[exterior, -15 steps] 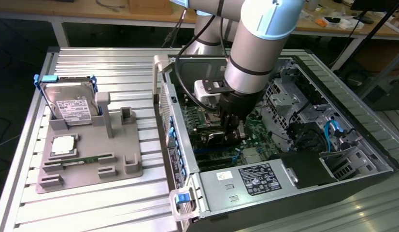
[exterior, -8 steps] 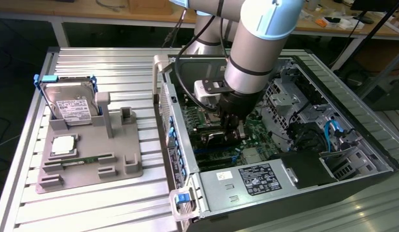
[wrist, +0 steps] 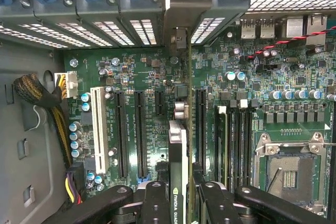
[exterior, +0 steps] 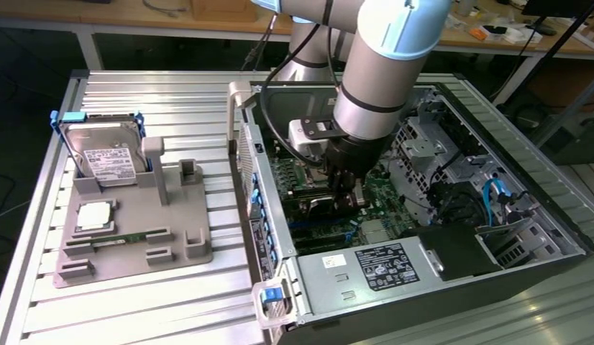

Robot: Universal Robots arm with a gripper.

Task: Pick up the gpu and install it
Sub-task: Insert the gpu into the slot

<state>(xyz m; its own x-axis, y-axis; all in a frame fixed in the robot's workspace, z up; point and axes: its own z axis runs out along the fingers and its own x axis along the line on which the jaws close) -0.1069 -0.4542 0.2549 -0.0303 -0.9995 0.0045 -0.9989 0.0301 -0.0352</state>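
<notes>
The black two-fingered gripper (exterior: 343, 192) was shut tight on the thin dark gpu card (wrist: 177, 150), marked "NVIDIA QUAD", in the middle of the exterior view. The card's long side ran along the black slots of the green motherboard (wrist: 131, 129). Its metal end pointed at the grey vented case wall (wrist: 105, 29).

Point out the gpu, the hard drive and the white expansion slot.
gpu (wrist: 177, 161): wrist view, on the edge facing the camera.
hard drive (exterior: 107, 157): exterior view, on its white label.
white expansion slot (wrist: 98, 129): wrist view, middle of its length.
</notes>
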